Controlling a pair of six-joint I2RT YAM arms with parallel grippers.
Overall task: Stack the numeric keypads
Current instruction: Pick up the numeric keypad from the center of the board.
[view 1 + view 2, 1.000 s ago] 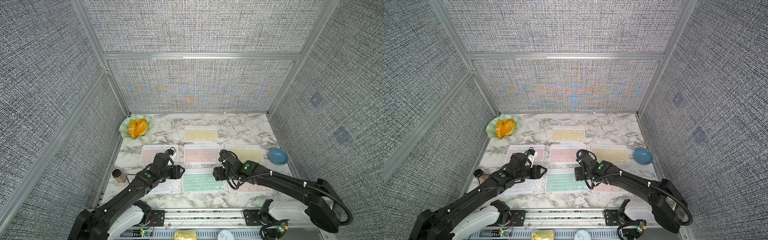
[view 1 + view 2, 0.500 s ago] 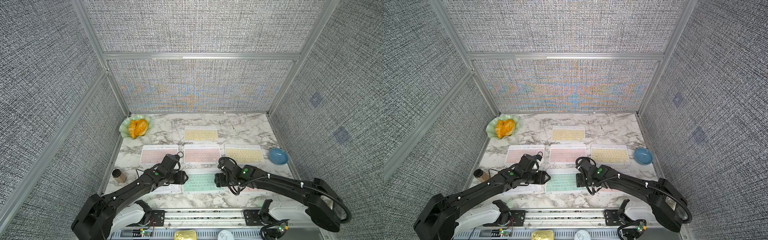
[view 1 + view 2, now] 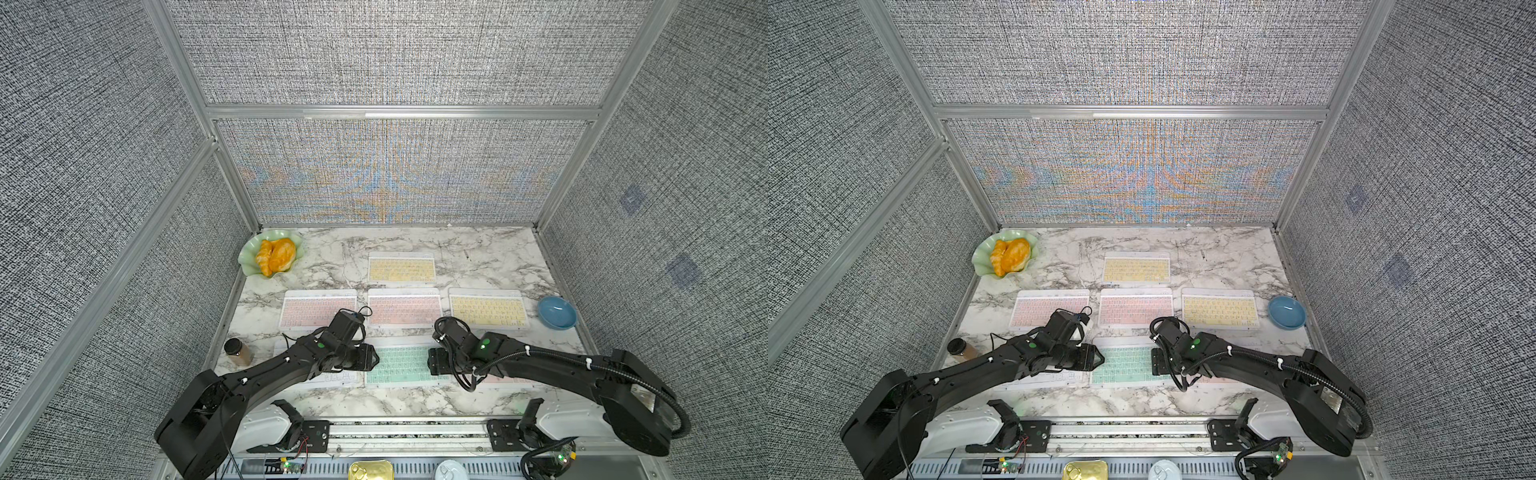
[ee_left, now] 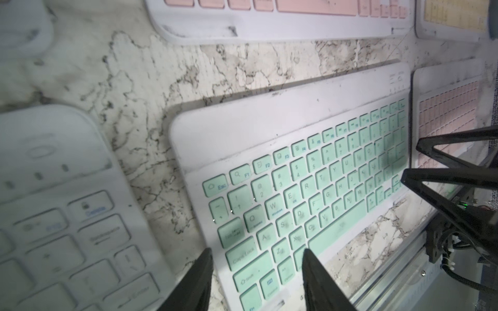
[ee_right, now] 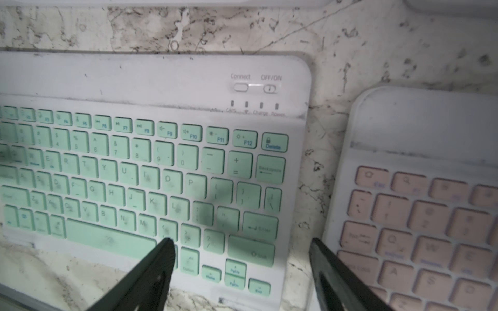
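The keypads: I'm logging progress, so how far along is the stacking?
Done: nothing; all seven keypads lie singly on the table. In hand: the left gripper and right gripper stand open at opposite ends of the mint keypad, not gripping it. Left: every stacking move.

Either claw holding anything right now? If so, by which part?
Nothing held: left claw and right claw are both open, one at each short end of the flat-lying mint keypad.
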